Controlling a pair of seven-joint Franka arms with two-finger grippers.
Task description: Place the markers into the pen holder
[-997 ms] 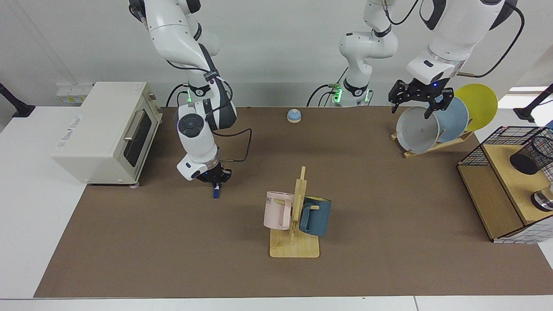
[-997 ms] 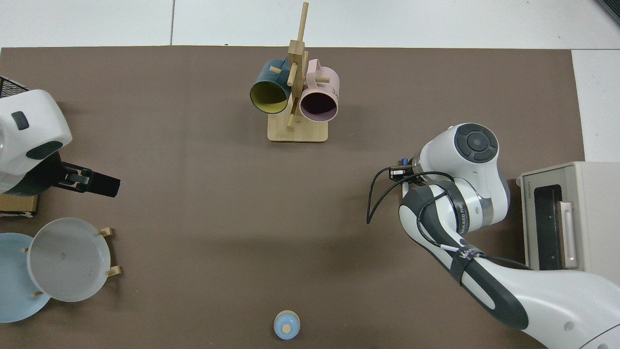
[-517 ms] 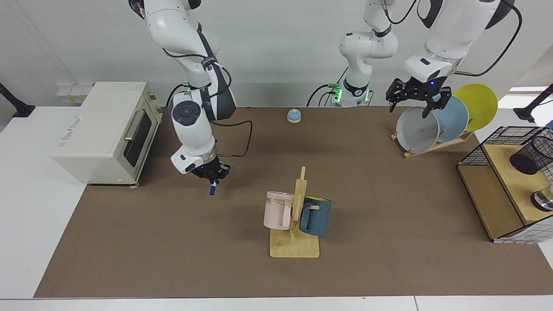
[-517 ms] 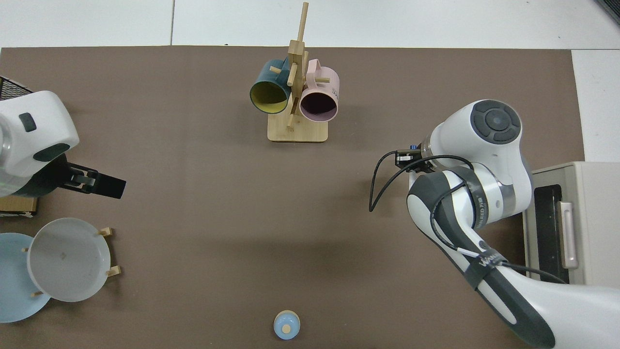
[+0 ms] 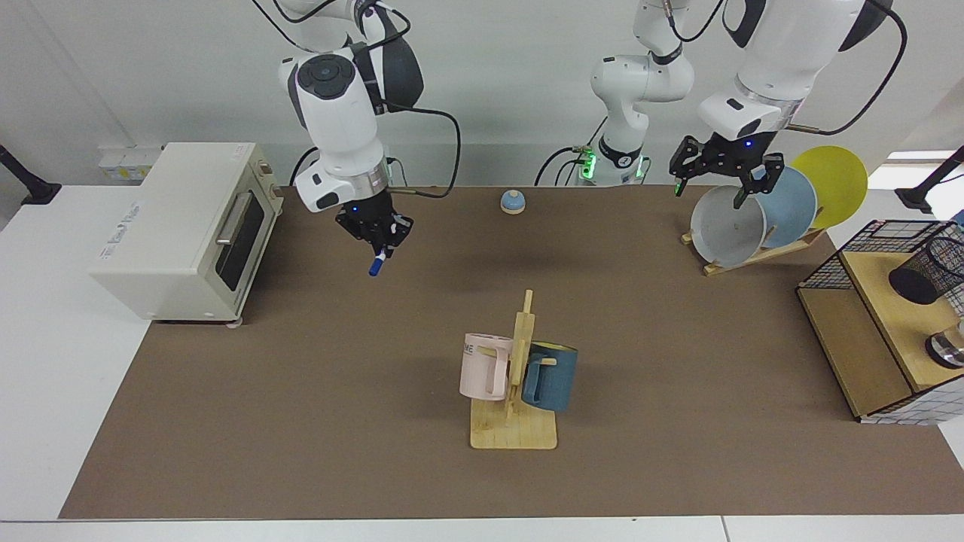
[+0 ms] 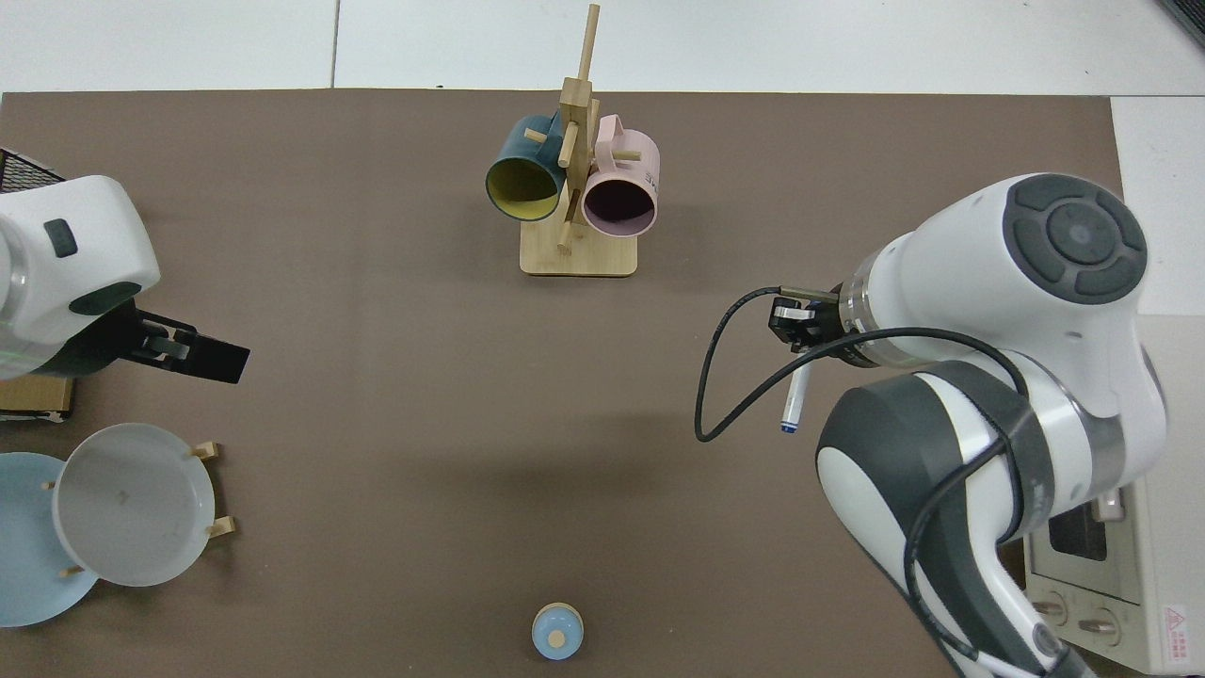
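The marker (image 5: 376, 263), white-barrelled with a blue end, hangs tilted well above the mat, and my right gripper (image 5: 379, 242) is shut on its upper part. From above, the marker (image 6: 794, 400) sticks out below the right gripper (image 6: 802, 350), right of the mug rack. The pen holder (image 5: 928, 265), a black mesh cup, sits tilted on a wooden shelf at the far right edge of the facing view; the top view does not show it. My left gripper (image 5: 714, 179) hovers open and holding nothing just above the plates, seen from above as the left gripper (image 6: 202, 356) at the left edge.
A wooden mug rack (image 5: 515, 421) with a pink and a blue mug stands mid-table. A toaster oven (image 5: 188, 226) stands beside the right arm. A plate rack with grey plate (image 5: 725, 227), a small bell (image 5: 513, 201), the wire basket (image 5: 843, 263) and a shiny metal object (image 5: 947, 348) are also there.
My right arm has risen from near the mat, carrying the marker up and toward the back of the table. The left gripper has stayed almost still above the plates.
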